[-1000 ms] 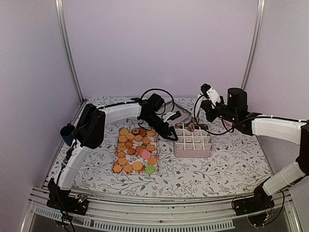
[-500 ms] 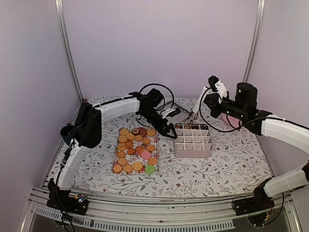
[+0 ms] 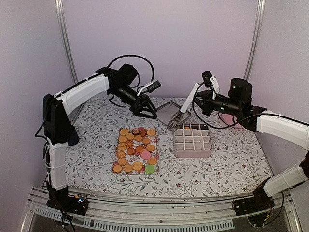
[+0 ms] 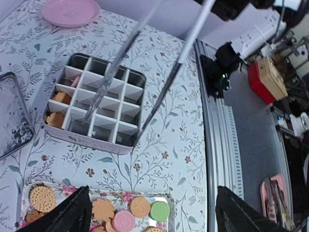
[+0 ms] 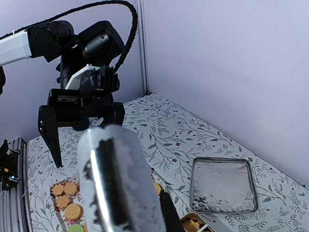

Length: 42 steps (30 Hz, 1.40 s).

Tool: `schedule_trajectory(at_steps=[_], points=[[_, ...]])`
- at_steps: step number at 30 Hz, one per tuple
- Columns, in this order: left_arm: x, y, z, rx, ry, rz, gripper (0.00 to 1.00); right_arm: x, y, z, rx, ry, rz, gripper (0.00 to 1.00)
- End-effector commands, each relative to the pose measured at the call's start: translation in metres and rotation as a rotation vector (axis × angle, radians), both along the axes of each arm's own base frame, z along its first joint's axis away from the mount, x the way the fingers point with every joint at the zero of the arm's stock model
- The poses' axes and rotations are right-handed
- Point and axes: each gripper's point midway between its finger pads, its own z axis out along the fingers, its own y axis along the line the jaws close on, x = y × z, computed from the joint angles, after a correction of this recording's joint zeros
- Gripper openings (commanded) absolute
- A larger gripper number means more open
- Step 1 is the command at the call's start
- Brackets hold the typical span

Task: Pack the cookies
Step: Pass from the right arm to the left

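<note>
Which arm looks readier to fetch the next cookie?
Probably right: the right end effector grips the tongs, near the cookies. The left end effector hangs open, empty, raised away.

The cookies (image 3: 136, 149) are mostly orange-golden, with a few pink, green and dark brown. The table (image 3: 231, 159) is white with grey leaves and flowers. The plate (image 4: 71, 11) is pink and the tongs (image 4: 116, 63) are silver.

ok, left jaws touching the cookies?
Apart. The left wrist view looks down from high up: the left gripper hangs with jaws open and empty, and the cookies lie small and far below on the table, clear air between.
</note>
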Motion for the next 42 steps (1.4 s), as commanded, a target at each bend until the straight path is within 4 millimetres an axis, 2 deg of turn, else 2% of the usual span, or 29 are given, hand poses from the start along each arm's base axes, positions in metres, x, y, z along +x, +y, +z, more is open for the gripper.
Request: schedule_trajectory(at_steps=[1,3,4,9,14,21,26,30,32,33,34,36,39,42], points=[[-0.048,0.017,-0.008,0.013,0.033,-0.109,0.86,-0.016,0.038,0.024,0.108,0.025,0.135,0.0],[-0.056,0.023,-0.01,0.018,0.01,-0.104,0.81,-0.018,0.051,0.021,0.117,0.039,0.158,0.0],[-0.065,0.028,0.006,-0.004,-0.033,-0.103,0.79,-0.018,0.056,0.02,0.126,0.048,0.168,0.0],[-0.081,0.04,-0.002,0.028,-0.064,-0.089,0.7,-0.026,0.081,0.021,0.19,0.07,0.237,0.0],[-0.086,0.046,-0.011,0.048,-0.067,-0.07,0.62,-0.034,0.099,0.022,0.253,0.099,0.298,0.0],[-0.086,0.051,-0.022,0.07,-0.082,-0.048,0.54,-0.041,0.11,0.025,0.305,0.121,0.323,0.0],[-0.097,0.047,-0.021,0.041,-0.052,-0.08,0.37,-0.042,0.111,0.026,0.345,0.13,0.312,0.0],[-0.105,0.045,-0.02,0.023,-0.017,-0.102,0.22,-0.042,0.119,0.022,0.35,0.143,0.296,0.0],[-0.109,0.045,-0.019,0.022,-0.012,-0.109,0.01,-0.043,0.121,0.02,0.353,0.144,0.288,0.0],[-0.109,0.045,-0.019,0.025,-0.011,-0.108,0.0,-0.043,0.121,0.019,0.355,0.146,0.286,0.0],[-0.109,0.045,-0.019,0.027,-0.014,-0.108,0.0,-0.044,0.121,0.019,0.357,0.146,0.286,0.02],[-0.112,0.047,-0.018,0.028,-0.016,-0.112,0.0,-0.046,0.119,0.017,0.359,0.151,0.28,0.16],[-0.117,0.051,-0.017,0.03,-0.022,-0.121,0.0,-0.052,0.112,0.017,0.356,0.146,0.284,0.51],[-0.122,0.056,-0.017,0.033,-0.035,-0.13,0.0,-0.066,0.105,0.013,0.339,0.17,0.362,0.89]])
